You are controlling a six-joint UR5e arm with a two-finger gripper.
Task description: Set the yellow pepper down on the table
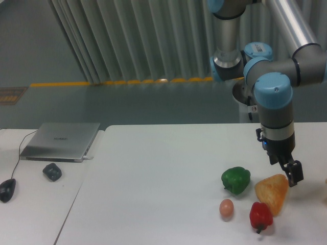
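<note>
Nearest, a red pepper [261, 216] and an egg [226, 207] lie on the table [153, 178], below-left of the pincer [293, 173]. An orange wedge [272, 193] sits below its fingertips; contact unclear. Its opening is wide. No yellow pepper shows.

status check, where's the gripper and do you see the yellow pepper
Gripper raised over the table's right side, above the orange wedge lump; wide open. Yellow pepper not in view. Green pepper, red pepper, egg clustered nearby.
</note>
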